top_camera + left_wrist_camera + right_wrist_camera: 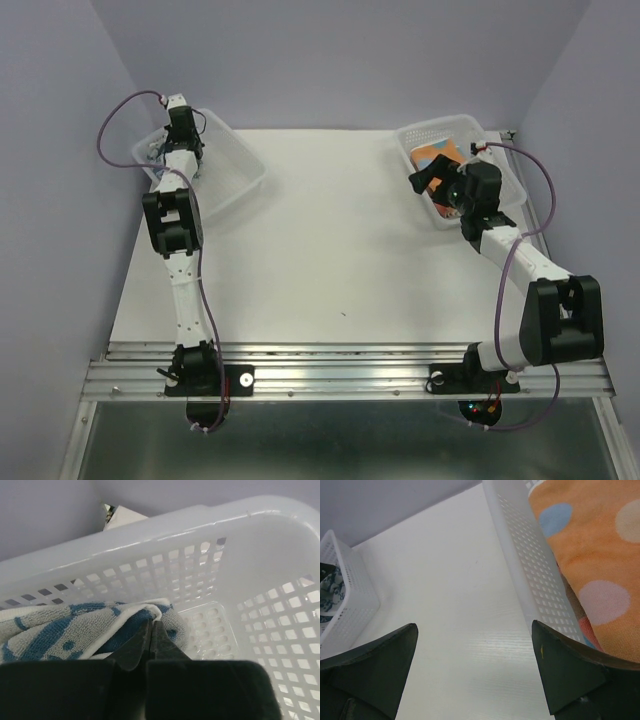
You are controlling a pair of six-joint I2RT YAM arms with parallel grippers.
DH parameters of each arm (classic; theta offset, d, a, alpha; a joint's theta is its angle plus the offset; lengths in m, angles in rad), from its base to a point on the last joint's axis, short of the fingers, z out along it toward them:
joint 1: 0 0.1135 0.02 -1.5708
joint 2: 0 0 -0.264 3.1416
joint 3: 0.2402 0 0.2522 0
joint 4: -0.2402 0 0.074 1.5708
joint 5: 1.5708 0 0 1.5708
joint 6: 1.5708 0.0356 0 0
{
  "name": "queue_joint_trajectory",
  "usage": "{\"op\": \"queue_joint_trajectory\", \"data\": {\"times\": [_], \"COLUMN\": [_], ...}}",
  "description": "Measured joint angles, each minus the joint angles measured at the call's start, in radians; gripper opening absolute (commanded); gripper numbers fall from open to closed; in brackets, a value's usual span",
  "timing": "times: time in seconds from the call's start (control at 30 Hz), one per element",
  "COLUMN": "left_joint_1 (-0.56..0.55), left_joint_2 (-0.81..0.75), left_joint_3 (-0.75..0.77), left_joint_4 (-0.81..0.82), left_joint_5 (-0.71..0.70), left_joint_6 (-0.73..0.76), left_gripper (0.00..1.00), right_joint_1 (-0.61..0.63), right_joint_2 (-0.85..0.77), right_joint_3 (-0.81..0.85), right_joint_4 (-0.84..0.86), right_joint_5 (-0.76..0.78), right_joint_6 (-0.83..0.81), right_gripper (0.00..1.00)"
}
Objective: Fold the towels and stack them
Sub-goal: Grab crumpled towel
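Note:
A blue and white patterned towel [55, 635] lies in the clear basket [200, 535] at the far left [235, 165]. My left gripper [151, 623] reaches down into that basket, its jaws shut with the tips on the towel's white hem. An orange towel with pale and blue dots [590, 545] lies folded in the right basket [535, 565], also seen from above [437, 155]. My right gripper [474, 625] hangs open above the left rim of that basket [425, 176], nothing between its fingers.
The white table [330, 250] stretches between the two baskets. Purple walls close in at the back and sides. The left basket [350, 595] shows in the right wrist view with patterned cloth inside. Metal rails run along the near edge.

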Motion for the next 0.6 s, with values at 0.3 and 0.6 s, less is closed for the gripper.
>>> {"op": "queue_joint_trajectory", "data": {"times": [0.3,0.6], "left_joint_1": [0.000,0.001], "left_joint_2": [-0.114,-0.558], "left_joint_3": [-0.195,-0.494], "left_joint_4": [0.061,0.192], "left_joint_5": [0.010,0.119], "left_joint_6": [-0.024,-0.105], "left_gripper": [0.00,0.00], "right_joint_1": [0.000,0.000], "right_joint_2": [-0.008,-0.078], "right_joint_3": [-0.011,-0.061], "right_joint_4": [-0.001,-0.003], "right_joint_5": [0.022,0.022], "right_joint_6": [-0.002,-0.002], "right_gripper": [1.00,1.00]}}
